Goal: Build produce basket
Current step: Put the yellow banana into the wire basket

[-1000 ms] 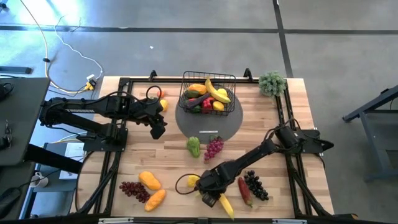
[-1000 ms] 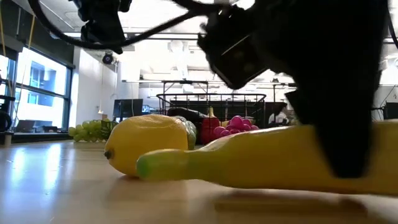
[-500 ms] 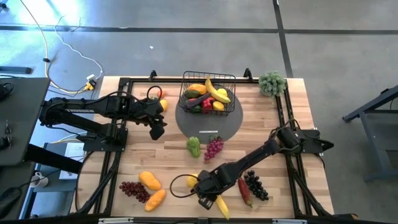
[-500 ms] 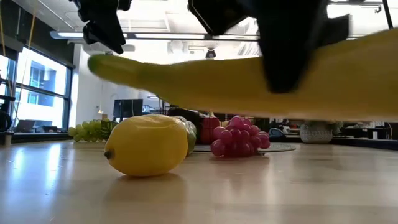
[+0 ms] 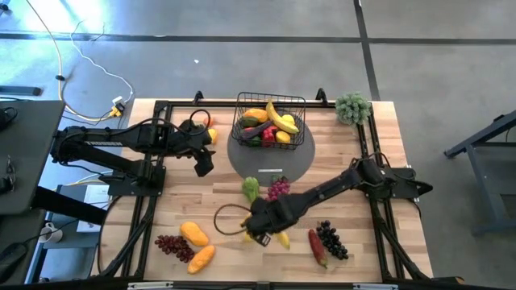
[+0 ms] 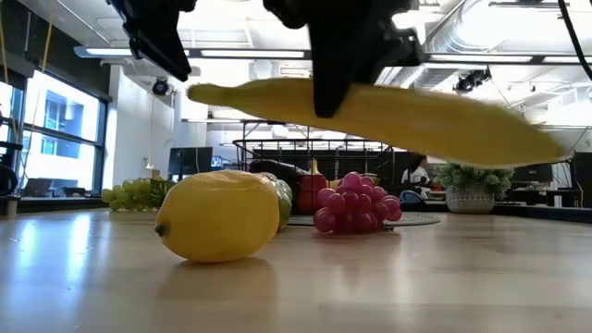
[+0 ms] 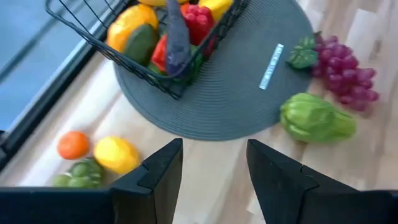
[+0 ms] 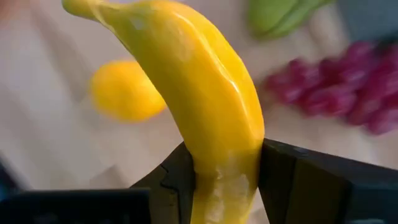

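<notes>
Right hand [image 5: 264, 234] pinches a banana [image 8: 193, 93] between its two fingers and holds it off the tabletop [image 5: 355, 201]; in the low view the banana [image 6: 370, 111] hangs level in the air above a lemon [image 6: 217, 215]. Seen from above, this hand sits at about 6 o'clock from the basket [image 5: 269, 121], near the tabletop's front edge, with the lemon [image 5: 251, 234] just beside it. At 12 o'clock from the hand lie a green pepper [image 5: 251, 189] and purple grapes [image 5: 278, 188], close together at the front rim of the grey mat [image 5: 242, 161]. At 3 o'clock from the hand lie a red pepper [image 5: 317, 247] and dark grapes [image 5: 331, 239]. At 9 o'clock lie two orange fruits [image 5: 194, 234] and a dark red grape bunch [image 5: 172, 245].

The basket stands on the mat at the tabletop's far middle, already holding a banana, a lemon, an eggplant and red and orange pieces. A bushy plant [image 5: 352, 107] stands at 3 o'clock from it, in the far corner.

Left hand [image 5: 204, 161] hovers at 9 o'clock from the mat, fingers [image 7: 158, 177] spread and holding nothing. Close by it at the far left lie an orange [image 7: 73, 144], a lemon [image 7: 115, 154] and green grapes [image 7: 78, 174].
</notes>
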Motion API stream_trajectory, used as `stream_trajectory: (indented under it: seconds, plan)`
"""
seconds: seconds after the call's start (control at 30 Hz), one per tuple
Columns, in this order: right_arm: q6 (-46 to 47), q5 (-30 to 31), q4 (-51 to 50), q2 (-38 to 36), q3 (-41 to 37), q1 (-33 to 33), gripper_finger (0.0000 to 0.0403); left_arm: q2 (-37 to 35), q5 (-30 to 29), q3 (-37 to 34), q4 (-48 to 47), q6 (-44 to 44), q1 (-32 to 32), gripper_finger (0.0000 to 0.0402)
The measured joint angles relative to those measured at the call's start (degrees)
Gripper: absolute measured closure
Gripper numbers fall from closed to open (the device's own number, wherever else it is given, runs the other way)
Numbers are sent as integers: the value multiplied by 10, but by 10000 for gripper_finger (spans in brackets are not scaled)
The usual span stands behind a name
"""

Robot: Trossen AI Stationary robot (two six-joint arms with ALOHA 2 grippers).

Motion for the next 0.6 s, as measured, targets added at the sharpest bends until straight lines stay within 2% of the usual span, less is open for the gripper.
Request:
stream_trajectory:
  seconds: [0.27, 0.4, 0.6]
  plan:
    - [-86, 65, -96, 0, 46, -67, 298, 0, -63, 0, 0, 10, 0, 234]
    - [-115, 78, -139, 0, 63, -112, 298, 0, -65, 5, 0, 10, 0, 234]
    - [-166, 81, -148, -6, 81, -168, 298, 0, -80, 9, 0, 10, 7, 234]
